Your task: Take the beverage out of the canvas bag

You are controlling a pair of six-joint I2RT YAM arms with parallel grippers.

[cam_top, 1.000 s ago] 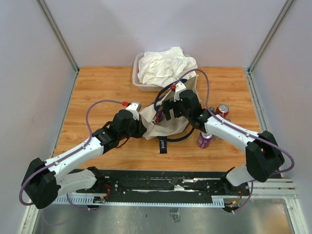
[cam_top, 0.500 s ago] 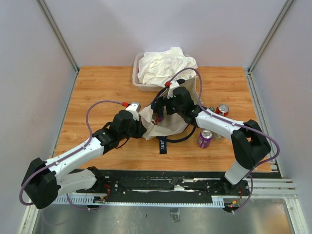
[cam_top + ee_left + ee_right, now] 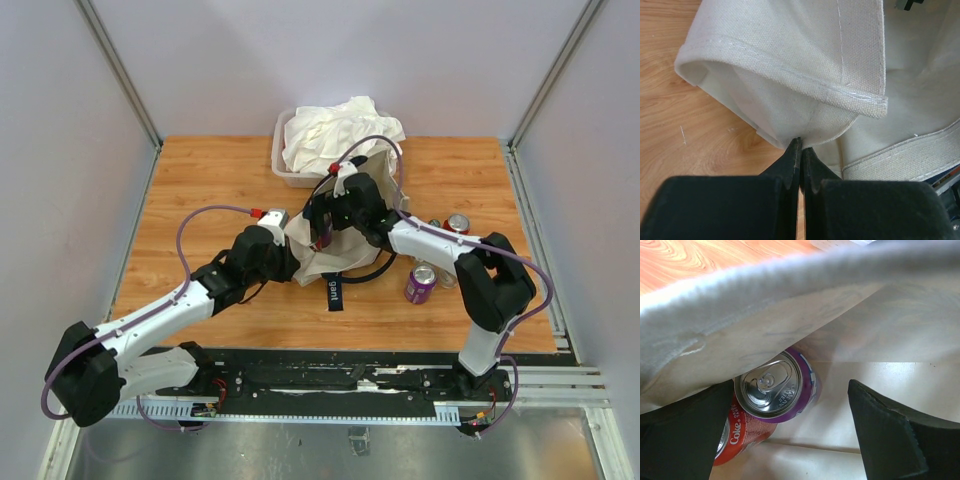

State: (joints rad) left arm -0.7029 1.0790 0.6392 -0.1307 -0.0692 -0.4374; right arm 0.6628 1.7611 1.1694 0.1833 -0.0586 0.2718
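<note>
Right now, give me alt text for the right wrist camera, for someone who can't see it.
Inside the canvas bag, a purple can shows its silver pull-tab top to the camera, framed between the open fingers of the right gripper. A red Coke can peeks out beside it at lower left, and a fold of canvas hangs across the top, with the wooden table beyond.

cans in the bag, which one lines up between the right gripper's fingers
The purple can, silver top facing the camera, shows in the gap of the open right gripper. The red Coke can lies beside it, partly hidden by the gripper.
</note>
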